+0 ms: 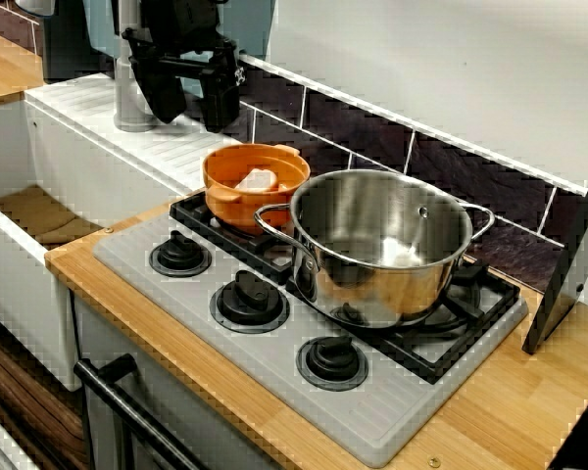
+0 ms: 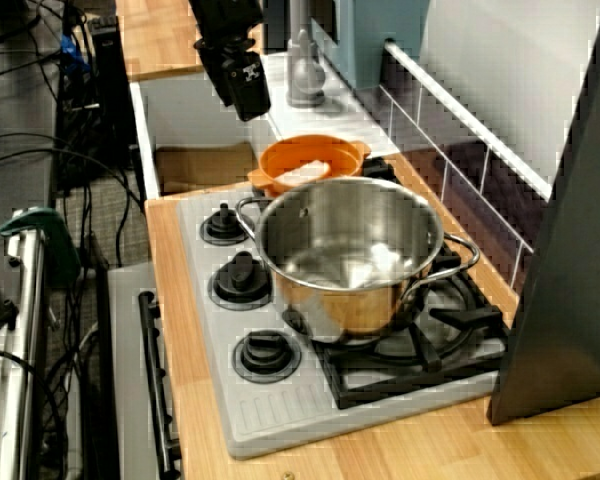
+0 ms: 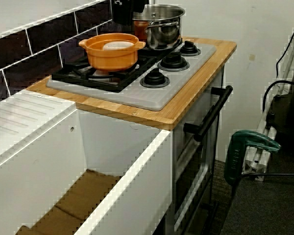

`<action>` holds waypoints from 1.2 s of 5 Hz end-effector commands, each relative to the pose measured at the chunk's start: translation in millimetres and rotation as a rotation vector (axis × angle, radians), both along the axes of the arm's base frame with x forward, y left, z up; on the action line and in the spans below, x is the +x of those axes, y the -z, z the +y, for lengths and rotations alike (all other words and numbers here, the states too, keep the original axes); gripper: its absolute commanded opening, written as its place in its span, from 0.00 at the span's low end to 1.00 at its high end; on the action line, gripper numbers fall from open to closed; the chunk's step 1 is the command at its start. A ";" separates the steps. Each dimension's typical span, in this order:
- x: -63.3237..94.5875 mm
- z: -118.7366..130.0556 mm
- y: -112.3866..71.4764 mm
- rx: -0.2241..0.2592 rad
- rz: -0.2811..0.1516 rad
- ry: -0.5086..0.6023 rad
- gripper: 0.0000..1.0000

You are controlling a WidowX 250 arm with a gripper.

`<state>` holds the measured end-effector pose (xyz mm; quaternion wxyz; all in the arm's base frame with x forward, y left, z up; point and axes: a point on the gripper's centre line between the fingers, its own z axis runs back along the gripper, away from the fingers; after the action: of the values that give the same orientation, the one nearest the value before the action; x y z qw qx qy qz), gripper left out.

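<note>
Orange pot (image 1: 256, 186), a white lump (image 1: 257, 179) inside, sits on the stove (image 1: 274, 348) at its left burner, just beside the steel pot (image 1: 382, 245); my tool (image 1: 193, 119) hangs above and behind it, fingers apart, empty, gripping nothing yet

Orange pot (image 1: 227, 204), round, w/ two small side handles, stands upright and lidless on the black grate (image 1: 188, 207), at the end nearest the sink (image 1: 18, 262). Steel pot (image 1: 382, 269) is just beside it; contact can't be told. Inside, approx. centred, lies a white lump (image 1: 257, 180), shape unclear.
</note>
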<state>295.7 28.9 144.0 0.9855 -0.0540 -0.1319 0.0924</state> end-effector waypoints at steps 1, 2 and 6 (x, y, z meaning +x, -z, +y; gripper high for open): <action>18.5 8.5 6.8 0.036 -0.044 -0.012 1.00; 26.9 10.9 17.1 0.052 -0.041 -0.012 1.00; 37.2 22.5 39.3 0.091 0.010 -0.009 1.00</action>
<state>331.1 49.6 95.3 0.9898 -0.0118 -0.1078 0.0925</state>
